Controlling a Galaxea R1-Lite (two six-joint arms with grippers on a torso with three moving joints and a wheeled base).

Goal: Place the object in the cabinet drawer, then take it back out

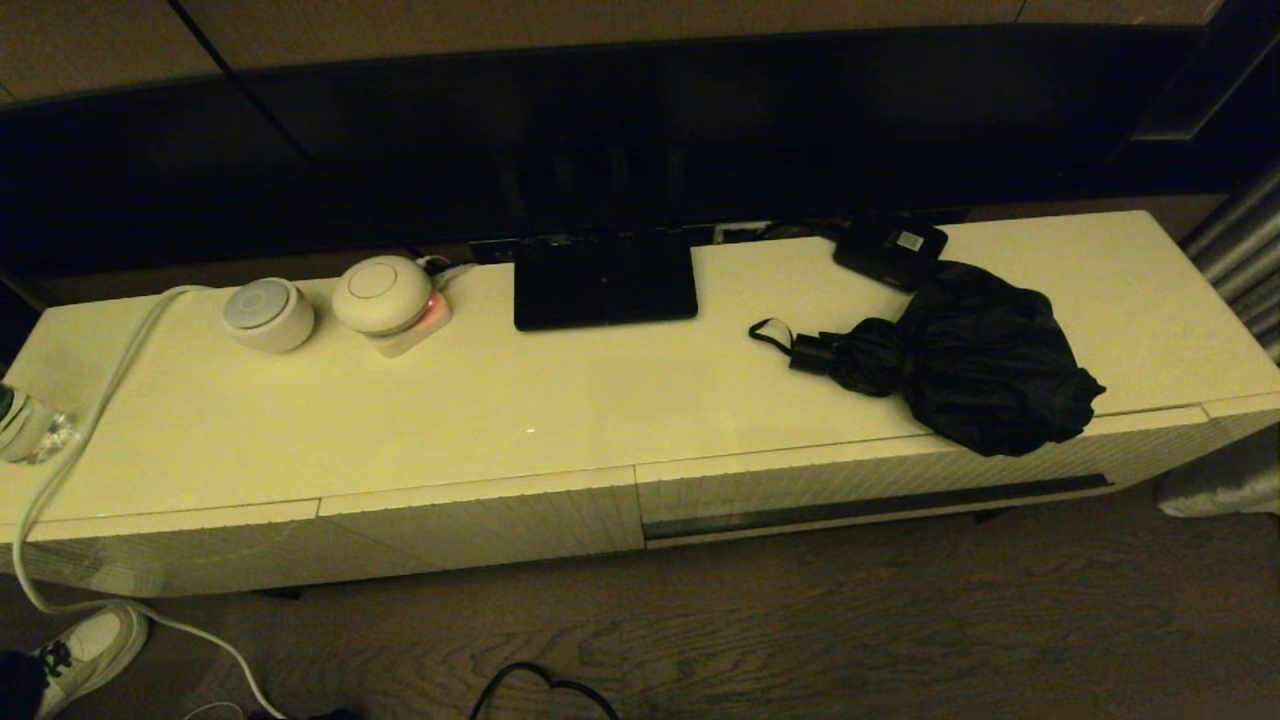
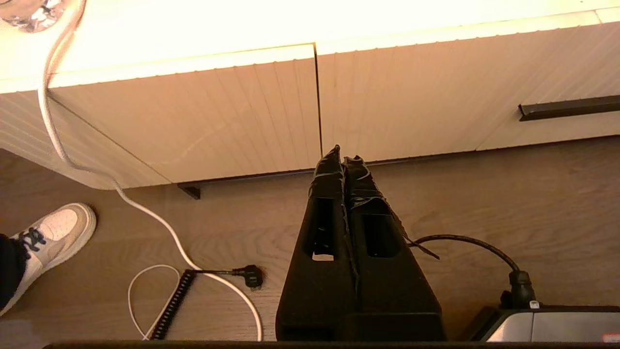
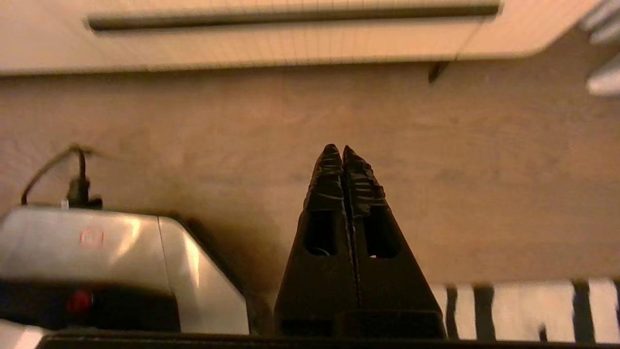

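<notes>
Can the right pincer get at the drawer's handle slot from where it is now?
Probably yes. The right pincer hangs shut above bare floor, facing the cabinet drawer, whose dark handle slot shows unobstructed. The umbrella lies on top, only slightly overhanging the front edge.

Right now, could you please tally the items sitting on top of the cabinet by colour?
Black: 3 – umbrella, small box with a white label, flat rectangular stand
White or cream: 3 – two round devices, cable
Clear: 1 – bottle at the left edge
Total: 7
</notes>
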